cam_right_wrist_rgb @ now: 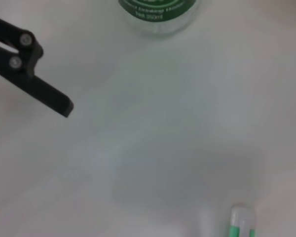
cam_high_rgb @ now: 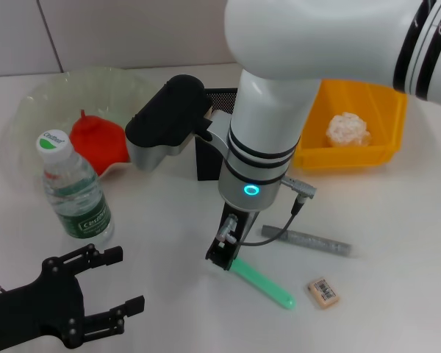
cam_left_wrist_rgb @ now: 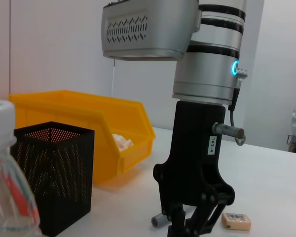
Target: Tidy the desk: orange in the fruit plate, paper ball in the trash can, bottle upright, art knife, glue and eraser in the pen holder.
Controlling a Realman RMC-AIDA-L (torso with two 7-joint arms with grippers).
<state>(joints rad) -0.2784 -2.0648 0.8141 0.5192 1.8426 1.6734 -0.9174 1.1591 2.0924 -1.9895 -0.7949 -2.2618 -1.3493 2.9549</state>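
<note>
A: Where's the knife (cam_high_rgb: pixel 263 281)?

B: Flat on the desk (cam_high_rgb: pixel 397 243), green, just under the right gripper (cam_high_rgb: pixel 225 257). Its long axis runs diagonally, from the gripper's tips away toward the eraser (cam_high_rgb: pixel 323 292). The near end sits right at the fingertips; the far end stops just short of the eraser.

A: Has the gripper got it?

B: I'd say it is down on the near end, but whether the jaws have closed on it, I cannot tell. In the left wrist view the fingers reach the desk and their tips are cut off by the frame.

A: So the move turns on that end?

B: I think so. Grasped by one end, the knife would hang long and could swing on the way to the holder (cam_high_rgb: pixel 217 140), which stands just behind the arm, beside the yellow bin (cam_high_rgb: pixel 382 125).

A: And the other arm?

B: The left gripper (cam_high_rgb: pixel 117 290) rests wide open and empty, low on the left, in front of the upright bottle (cam_high_rgb: pixel 73 187). The right arm is by far the nearer. The glue (cam_high_rgb: pixel 316 241) lies close by, to the right of the knife
</note>
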